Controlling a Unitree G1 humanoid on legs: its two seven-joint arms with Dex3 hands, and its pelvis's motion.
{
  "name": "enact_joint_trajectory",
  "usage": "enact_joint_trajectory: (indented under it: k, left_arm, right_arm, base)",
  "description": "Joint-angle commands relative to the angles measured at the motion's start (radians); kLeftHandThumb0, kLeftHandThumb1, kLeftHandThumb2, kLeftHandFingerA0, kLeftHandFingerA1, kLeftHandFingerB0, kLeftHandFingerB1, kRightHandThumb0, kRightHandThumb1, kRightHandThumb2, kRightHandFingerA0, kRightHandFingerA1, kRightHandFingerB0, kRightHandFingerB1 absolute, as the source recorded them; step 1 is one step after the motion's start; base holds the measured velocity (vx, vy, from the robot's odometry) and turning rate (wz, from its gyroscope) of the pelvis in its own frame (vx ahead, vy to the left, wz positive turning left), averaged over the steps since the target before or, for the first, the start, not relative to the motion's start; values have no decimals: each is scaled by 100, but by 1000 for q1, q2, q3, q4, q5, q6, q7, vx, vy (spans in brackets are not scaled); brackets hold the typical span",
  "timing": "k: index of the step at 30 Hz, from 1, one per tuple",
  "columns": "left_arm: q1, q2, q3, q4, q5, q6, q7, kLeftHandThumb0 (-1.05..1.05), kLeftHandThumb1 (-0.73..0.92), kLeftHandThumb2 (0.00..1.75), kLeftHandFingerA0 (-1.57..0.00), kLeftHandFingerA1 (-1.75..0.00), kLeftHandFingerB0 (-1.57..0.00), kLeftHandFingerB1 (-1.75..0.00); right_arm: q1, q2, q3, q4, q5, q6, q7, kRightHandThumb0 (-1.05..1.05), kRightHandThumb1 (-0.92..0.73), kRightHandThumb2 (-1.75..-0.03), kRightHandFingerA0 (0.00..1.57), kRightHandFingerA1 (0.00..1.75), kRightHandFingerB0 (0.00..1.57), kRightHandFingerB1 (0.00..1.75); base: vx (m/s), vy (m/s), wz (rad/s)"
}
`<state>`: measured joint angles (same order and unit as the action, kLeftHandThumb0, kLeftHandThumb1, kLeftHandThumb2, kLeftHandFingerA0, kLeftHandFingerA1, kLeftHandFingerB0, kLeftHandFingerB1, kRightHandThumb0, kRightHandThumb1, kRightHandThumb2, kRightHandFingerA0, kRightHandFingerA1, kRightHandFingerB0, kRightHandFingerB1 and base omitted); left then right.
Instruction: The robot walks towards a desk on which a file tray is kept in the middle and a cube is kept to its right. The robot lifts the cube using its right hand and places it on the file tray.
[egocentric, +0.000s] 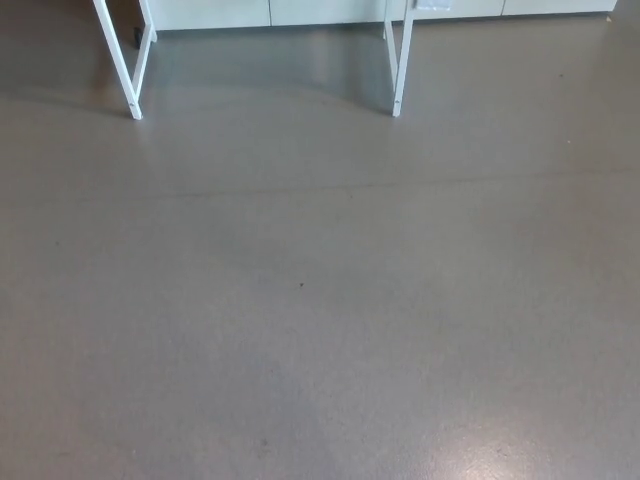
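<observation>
The head view takes in only grey floor (300, 300), white cabinet fronts and the lower ends of two white desk legs, the left leg (125, 70) and the right leg (400, 70), at the top of the picture. The desk top, the file tray and the cube are out of frame. Neither of my hands nor any part of my arms shows.
White cabinet fronts (330, 12) run along the top edge behind the desk legs. The grey floor stretches from the bottom of the picture up to the legs, with a faint seam (300, 188) crossing it and a light glare at the bottom right.
</observation>
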<state>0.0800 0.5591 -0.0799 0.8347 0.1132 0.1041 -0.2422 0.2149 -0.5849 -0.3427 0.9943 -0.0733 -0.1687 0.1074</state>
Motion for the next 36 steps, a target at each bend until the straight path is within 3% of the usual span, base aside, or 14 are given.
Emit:
enact_joint_trajectory:
  k: [1, 27, 36]
  left_arm:
    - [5, 22, -4, -7, 16, 47, -44, -47, 72, 60, -46, -68, -41, -51]
    - [2, 24, 1, -18, 23, 57, -54, -47, 72, 60, -46, -68, -41, -51]
    - [121, 17, -10, -50, 29, 36, -45, -47, 72, 60, -46, -68, -41, -51]
  right_arm:
    - [-1, -20, -9, 18, 40, -68, 28, -54, -51, -83, 63, 61, 32, 46]
    - [-4, -24, 4, 43, 59, -93, 27, -54, -51, -83, 63, 61, 32, 46]
    - [111, -31, -4, 58, 66, -140, 38, -54, -51, -83, 63, 61, 32, 46]
  base:
    - [0, 0, 0]
    - [0, 0, 0]
    - [35, -11, 9]
